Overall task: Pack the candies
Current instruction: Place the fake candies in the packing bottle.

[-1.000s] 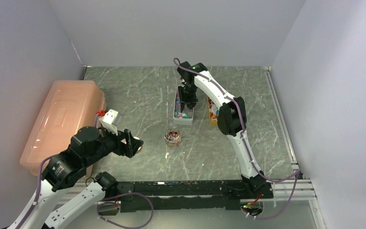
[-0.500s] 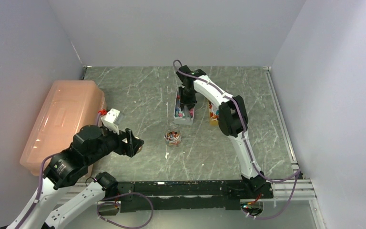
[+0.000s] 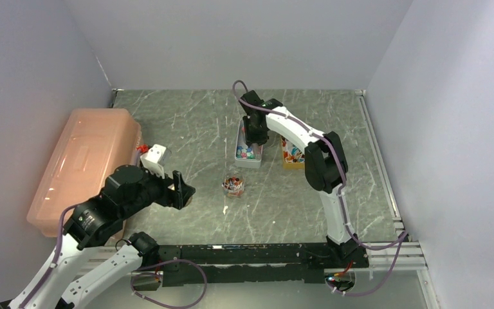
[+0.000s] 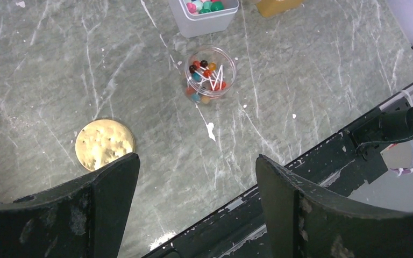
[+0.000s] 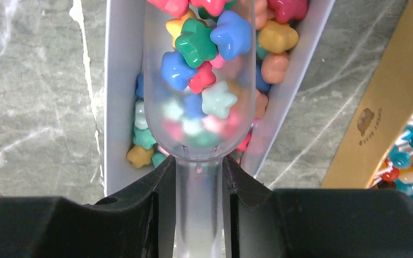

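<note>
The candies are small star-shaped sweets in pink, blue, green, red and yellow. Many lie in a white rectangular tray [image 3: 247, 153], whose wall shows in the right wrist view [image 5: 119, 107]. My right gripper [image 5: 199, 180] is shut on the handle of a clear plastic scoop [image 5: 199, 107]. The scoop holds several candies [image 5: 196, 45] and sits over the tray. In the top view the right gripper [image 3: 255, 133] is at the tray's far end. My left gripper [image 4: 194, 172] is open and empty above the table, next to a gold disc [image 4: 105, 144]. It also shows in the top view [image 3: 183, 190].
A clear round jar of lollipops [image 3: 233, 185] stands in front of the tray, also in the left wrist view [image 4: 209, 74]. A yellow box with lollipops [image 3: 289, 154] is right of the tray. A pink lidded bin [image 3: 83, 167] fills the left side.
The right arm's elbow has swung right and the scoop has shifted a little toward the tray's far end. The left gripper has barely moved, still open.
</note>
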Robot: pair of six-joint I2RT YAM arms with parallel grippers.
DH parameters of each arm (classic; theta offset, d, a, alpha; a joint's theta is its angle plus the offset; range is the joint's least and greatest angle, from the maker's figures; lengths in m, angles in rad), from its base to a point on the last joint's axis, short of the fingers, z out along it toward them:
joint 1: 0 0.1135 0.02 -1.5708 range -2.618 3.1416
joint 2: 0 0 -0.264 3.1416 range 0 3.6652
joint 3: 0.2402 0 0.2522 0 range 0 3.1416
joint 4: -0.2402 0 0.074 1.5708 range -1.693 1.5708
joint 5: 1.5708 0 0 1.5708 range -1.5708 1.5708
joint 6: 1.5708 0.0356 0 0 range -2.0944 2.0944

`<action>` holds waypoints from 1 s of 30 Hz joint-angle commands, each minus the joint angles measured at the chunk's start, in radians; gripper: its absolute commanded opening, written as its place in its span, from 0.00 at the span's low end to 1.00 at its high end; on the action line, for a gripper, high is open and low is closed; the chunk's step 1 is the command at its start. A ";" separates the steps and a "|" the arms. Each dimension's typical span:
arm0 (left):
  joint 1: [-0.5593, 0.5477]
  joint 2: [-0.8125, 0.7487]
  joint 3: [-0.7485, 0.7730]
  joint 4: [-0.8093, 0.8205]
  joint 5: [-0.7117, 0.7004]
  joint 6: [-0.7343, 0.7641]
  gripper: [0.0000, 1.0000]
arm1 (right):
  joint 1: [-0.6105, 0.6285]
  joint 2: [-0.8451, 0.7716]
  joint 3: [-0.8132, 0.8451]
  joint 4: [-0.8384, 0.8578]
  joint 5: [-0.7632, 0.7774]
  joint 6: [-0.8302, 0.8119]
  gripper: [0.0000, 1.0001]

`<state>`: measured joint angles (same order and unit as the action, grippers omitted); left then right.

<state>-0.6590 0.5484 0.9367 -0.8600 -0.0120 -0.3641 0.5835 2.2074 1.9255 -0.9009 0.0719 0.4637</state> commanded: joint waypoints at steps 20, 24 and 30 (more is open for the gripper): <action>-0.005 0.041 0.010 0.007 -0.036 -0.019 0.84 | 0.055 -0.313 -0.323 0.260 0.051 -0.106 0.00; -0.005 0.042 0.010 0.007 -0.040 -0.019 0.84 | 0.066 -0.357 -0.368 0.293 0.060 -0.132 0.00; -0.005 0.044 0.010 0.006 -0.043 -0.020 0.84 | 0.094 -0.432 -0.421 0.320 0.098 -0.178 0.00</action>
<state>-0.6590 0.5846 0.9367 -0.8627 -0.0360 -0.3645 0.6575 1.8622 1.5276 -0.6590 0.1158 0.3363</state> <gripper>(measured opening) 0.843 0.337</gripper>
